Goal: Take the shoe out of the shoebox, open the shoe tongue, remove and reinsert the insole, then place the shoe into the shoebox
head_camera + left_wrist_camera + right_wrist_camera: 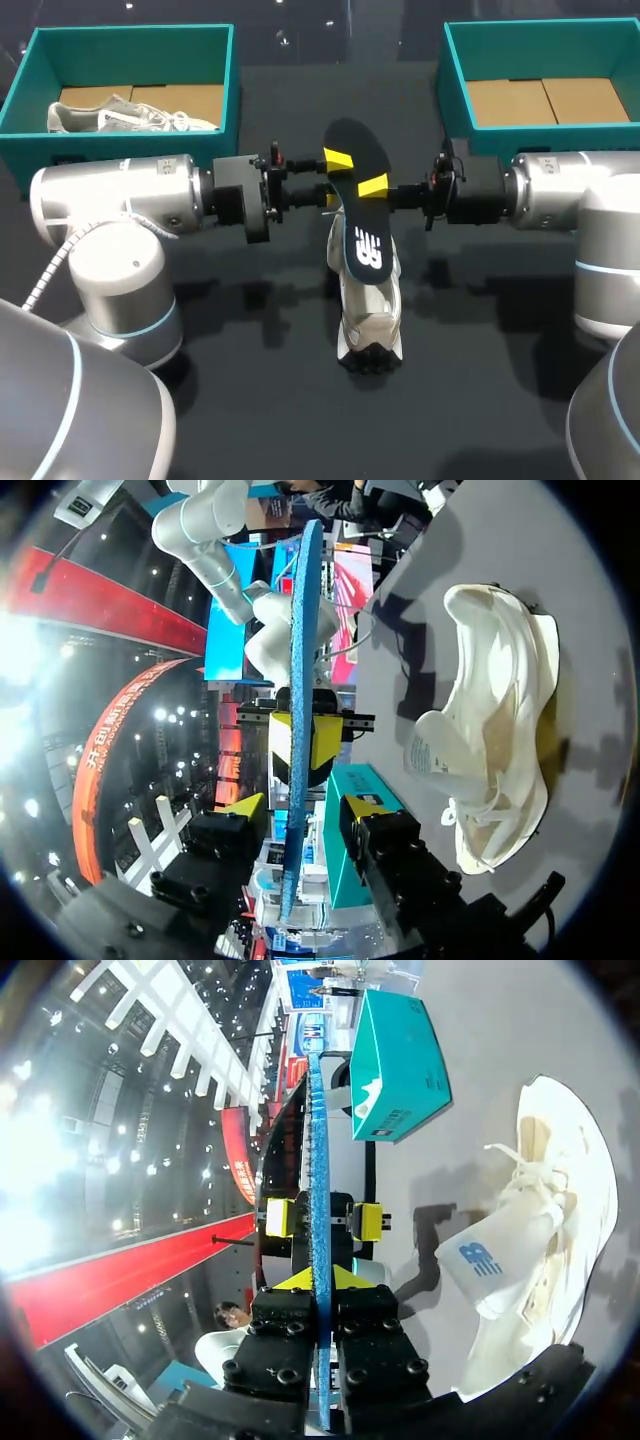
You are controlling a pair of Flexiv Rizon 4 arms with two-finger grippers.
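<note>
Where right pincer (pixel 320 1279) clamps — insole (pixel 360 215) between.

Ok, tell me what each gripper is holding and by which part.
Right gripper is clamped on the insole, at one long edge near mid-length. Left gripper holds nothing; it is open, straddling the opposite edge.

A white logo mark stands on the dark insole (pixel 365 235), and a blue one on the shoe tongue (pixel 490 1265). The tongue's label (pixel 424 752) carries print too small to read.
</note>
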